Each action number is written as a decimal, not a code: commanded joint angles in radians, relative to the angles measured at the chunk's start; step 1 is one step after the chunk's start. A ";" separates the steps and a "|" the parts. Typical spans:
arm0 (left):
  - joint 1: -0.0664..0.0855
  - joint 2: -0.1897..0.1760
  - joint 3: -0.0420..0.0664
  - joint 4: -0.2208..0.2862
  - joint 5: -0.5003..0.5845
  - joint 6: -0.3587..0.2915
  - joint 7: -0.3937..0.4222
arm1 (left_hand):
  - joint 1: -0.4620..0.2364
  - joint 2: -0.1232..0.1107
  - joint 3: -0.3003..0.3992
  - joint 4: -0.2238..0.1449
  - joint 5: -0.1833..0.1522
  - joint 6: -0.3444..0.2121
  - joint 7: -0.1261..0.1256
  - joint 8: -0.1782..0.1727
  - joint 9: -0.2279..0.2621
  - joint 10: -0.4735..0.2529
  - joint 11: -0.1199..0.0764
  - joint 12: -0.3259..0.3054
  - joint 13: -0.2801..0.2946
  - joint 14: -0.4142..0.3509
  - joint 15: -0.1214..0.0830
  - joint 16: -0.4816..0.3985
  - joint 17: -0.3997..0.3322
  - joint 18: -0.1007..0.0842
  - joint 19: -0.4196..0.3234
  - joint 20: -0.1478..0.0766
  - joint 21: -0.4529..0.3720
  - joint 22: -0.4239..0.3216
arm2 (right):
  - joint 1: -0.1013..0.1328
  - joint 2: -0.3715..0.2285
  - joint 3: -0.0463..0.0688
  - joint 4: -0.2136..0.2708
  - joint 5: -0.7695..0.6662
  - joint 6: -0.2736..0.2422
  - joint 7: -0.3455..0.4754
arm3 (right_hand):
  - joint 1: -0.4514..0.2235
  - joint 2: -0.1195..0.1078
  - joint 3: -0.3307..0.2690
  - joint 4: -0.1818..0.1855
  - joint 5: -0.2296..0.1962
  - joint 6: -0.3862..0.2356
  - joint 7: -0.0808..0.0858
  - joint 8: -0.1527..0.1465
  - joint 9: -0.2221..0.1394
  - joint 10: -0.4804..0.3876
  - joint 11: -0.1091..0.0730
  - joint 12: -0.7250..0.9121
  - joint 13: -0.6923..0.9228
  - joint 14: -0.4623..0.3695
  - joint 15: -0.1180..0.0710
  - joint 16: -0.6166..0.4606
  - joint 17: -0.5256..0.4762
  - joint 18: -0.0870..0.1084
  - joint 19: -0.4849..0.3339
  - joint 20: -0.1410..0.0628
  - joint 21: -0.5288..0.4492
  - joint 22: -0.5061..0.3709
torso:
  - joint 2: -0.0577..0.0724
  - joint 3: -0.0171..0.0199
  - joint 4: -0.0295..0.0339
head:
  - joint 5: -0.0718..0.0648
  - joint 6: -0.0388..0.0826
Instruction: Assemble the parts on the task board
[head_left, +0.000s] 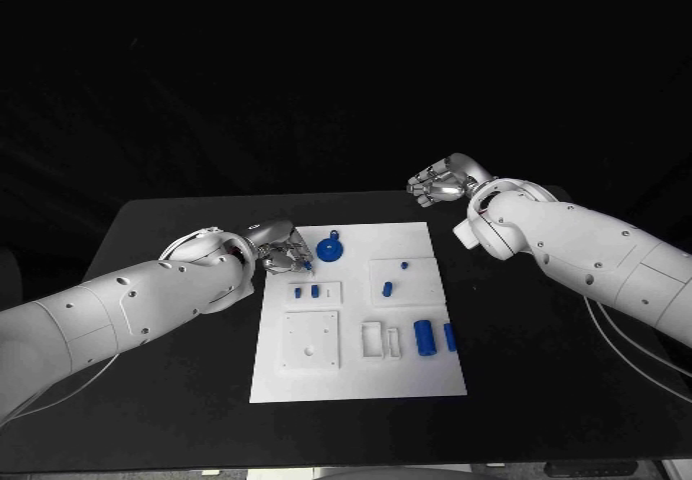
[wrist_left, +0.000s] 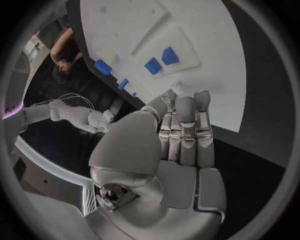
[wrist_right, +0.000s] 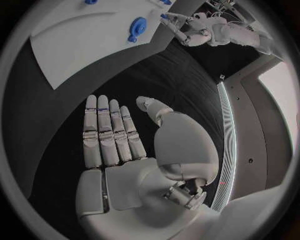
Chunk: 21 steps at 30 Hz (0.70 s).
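My left hand (head_left: 278, 252) hovers over the upper left corner of the flat white task board (head_left: 361, 385), fingers closed on a small blue part, just beside a round blue part with a short handle (head_left: 330, 247). My right hand (head_left: 440, 181) is flat, fingers extended, empty, above the black table (head_left: 173, 420) past the board's far right corner. Small blue parts (head_left: 424, 337) lie on the board.
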 joint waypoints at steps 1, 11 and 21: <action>0.001 -0.001 0.000 0.000 -0.032 0.022 0.001 | 0.002 0.002 -0.005 0.000 -0.005 0.005 0.002 0.006 0.002 0.000 -0.003 0.002 -0.001 0.008 0.001 -0.005 0.001 0.008 -0.004 -0.003 0.003 0.020 | 0.000 -0.001 0.001 0.001 0.001 0.007 0.004 | -0.004 -0.004 0.003 -0.001 0.005 -0.002 0.001 0.002 0.000 -0.006 0.002 -0.005 -0.002 -0.005 0.001 -0.005 -0.002 0.009 -0.006 -0.002 -0.003 -0.002 | 0.000 0.0008 0.0003 | 0.000 0.000; 0.001 0.010 0.000 -0.008 -0.053 0.034 -0.002 | 0.004 0.002 -0.007 0.000 -0.005 0.006 0.002 0.006 0.002 0.001 -0.003 0.002 -0.001 0.008 0.000 -0.006 0.001 0.008 -0.004 -0.003 0.003 0.020 | 0.000 -0.001 0.001 0.001 0.001 0.007 0.004 | -0.004 -0.004 0.003 -0.001 0.005 -0.002 0.001 0.002 0.000 -0.006 0.002 -0.005 -0.002 -0.005 0.001 -0.005 -0.002 0.009 -0.006 -0.002 -0.003 -0.002 | 0.000 0.0011 -0.0014 | 0.001 -0.001; 0.001 0.021 0.000 -0.027 -0.070 0.044 -0.017 | 0.005 0.002 -0.010 0.002 -0.010 0.007 0.002 0.006 0.002 0.002 -0.003 0.002 -0.001 0.008 0.000 -0.006 0.002 0.007 -0.005 -0.003 0.004 0.020 | 0.000 -0.006 0.001 0.004 0.001 0.005 0.004 | -0.004 -0.004 0.003 -0.001 0.005 -0.002 0.001 0.002 0.000 -0.006 0.002 -0.005 -0.002 -0.005 0.001 -0.005 -0.002 0.009 -0.006 -0.002 -0.003 -0.002 | 0.000 0.0012 -0.0011 | 0.001 -0.003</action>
